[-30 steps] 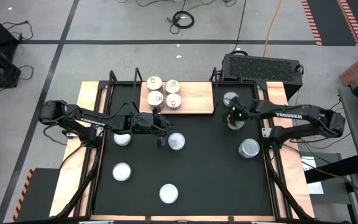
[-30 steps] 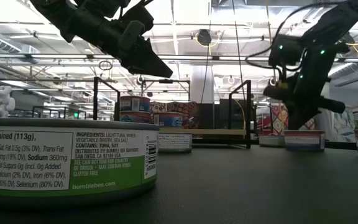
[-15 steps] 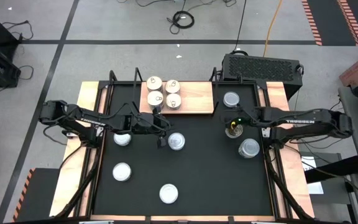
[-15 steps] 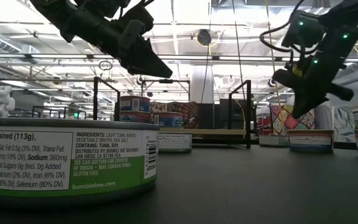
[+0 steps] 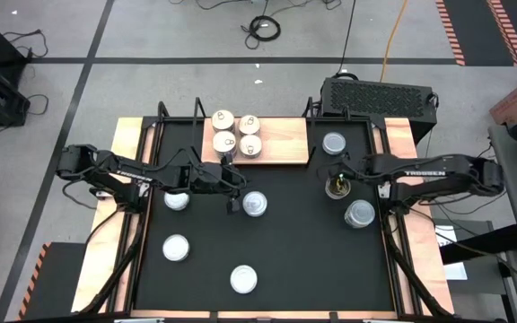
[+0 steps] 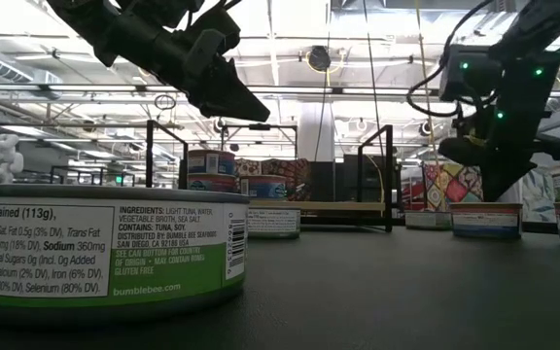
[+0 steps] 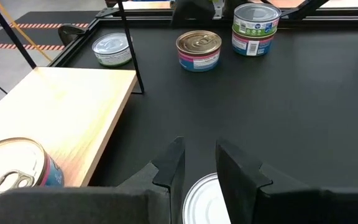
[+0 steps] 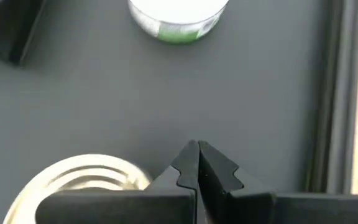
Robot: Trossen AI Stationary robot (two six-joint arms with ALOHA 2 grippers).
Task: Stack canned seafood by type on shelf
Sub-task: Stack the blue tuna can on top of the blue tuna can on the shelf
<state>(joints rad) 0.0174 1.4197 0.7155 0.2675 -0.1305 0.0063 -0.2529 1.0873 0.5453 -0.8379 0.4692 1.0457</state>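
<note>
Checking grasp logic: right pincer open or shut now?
Shut. In the right wrist view the right pincer has its fingertips pressed together with nothing between, beside a gold-topped tin.

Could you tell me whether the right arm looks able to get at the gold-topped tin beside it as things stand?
Probably yes: the right gripper hangs right by the gold-topped tin with bare tabletop around it, though its fingers are shut and must open first.

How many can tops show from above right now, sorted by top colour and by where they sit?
Cream printed tops, on the shelf: 4
Plain silvery tops, on the black tabletop: 6
Gold top, on the black tabletop: 1
Total: 11 tops; any cans stacked underneath are not counted.
</note>
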